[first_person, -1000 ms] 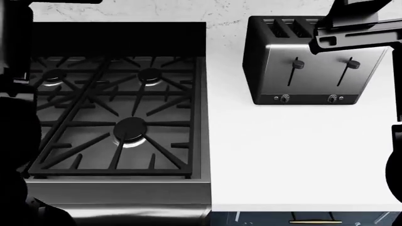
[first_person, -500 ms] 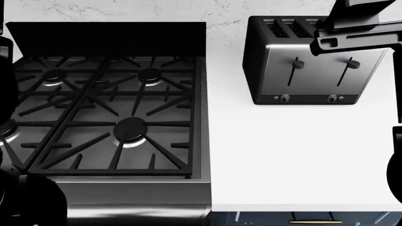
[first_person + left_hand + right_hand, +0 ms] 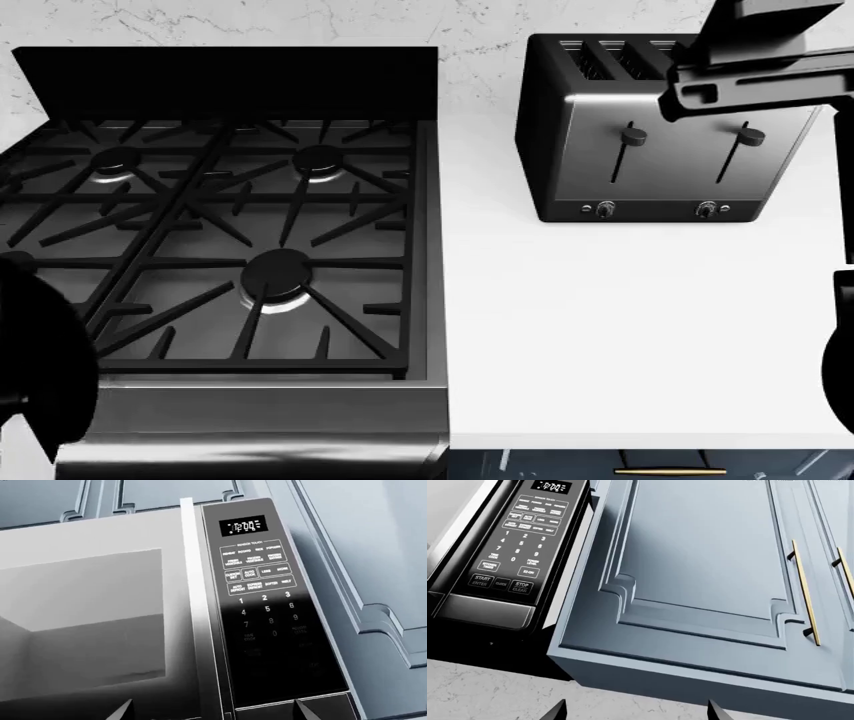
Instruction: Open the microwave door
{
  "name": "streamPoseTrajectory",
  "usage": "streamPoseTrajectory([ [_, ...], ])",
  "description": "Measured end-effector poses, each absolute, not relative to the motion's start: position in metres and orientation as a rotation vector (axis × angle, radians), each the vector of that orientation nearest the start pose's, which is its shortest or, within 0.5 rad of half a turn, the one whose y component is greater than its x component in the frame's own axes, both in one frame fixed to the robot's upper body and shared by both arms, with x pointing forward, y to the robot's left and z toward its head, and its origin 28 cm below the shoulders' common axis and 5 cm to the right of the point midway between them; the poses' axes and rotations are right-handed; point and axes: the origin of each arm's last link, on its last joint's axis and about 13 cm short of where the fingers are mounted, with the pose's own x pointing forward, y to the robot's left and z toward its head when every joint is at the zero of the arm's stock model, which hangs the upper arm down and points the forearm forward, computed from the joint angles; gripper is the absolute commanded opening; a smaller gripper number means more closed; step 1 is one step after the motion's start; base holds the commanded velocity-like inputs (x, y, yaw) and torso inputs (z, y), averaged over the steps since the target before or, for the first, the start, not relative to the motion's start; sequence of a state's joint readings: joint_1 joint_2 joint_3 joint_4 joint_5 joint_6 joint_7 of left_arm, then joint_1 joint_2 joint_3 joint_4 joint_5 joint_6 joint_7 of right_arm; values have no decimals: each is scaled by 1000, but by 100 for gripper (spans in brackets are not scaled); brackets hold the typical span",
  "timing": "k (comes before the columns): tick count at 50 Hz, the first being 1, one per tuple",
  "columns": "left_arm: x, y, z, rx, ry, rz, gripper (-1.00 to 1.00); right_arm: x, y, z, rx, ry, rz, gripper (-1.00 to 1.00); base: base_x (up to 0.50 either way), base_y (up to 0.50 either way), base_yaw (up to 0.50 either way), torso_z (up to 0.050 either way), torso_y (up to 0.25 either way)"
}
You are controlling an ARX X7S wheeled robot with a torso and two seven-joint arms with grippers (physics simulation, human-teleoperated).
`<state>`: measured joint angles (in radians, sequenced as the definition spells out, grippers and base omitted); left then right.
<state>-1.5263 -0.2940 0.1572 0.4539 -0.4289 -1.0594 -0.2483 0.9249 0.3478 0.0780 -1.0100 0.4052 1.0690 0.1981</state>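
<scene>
Left gripper (image 3: 210,711), fingertips spread wide, faces the stainless microwave door (image 3: 87,615) at frame left (approach step), and next must catch its vertical silver handle strip (image 3: 197,615).

My left arm (image 3: 40,370) has dropped out of the upper-left of the head view and now shows only as a dark mass at the lower-left corner. That uncovers the stove's (image 3: 240,230) back panel and far-left burner grates, which my arm had been hiding.
</scene>
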Motion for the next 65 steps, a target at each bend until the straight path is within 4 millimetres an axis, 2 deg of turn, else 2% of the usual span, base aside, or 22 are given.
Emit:
streamPoseTrajectory([
  [12, 260, 216, 468, 142, -838, -14, 100, 198, -130, 321, -167, -844, -10, 100, 0, 0, 0, 0, 0],
  [33, 299, 209, 491, 129, -783, 7, 100, 200, -131, 320, -170, -848, -12, 100, 0, 0, 0, 0, 0],
  [55, 306, 213, 520, 138, -757, 34, 100, 200, -131, 321, -176, -847, -13, 100, 0, 0, 0, 0, 0],
  [65, 314, 213, 527, 152, -738, 44, 100, 201, -131, 321, -177, -848, -14, 100, 0, 0, 0, 0, 0],
])
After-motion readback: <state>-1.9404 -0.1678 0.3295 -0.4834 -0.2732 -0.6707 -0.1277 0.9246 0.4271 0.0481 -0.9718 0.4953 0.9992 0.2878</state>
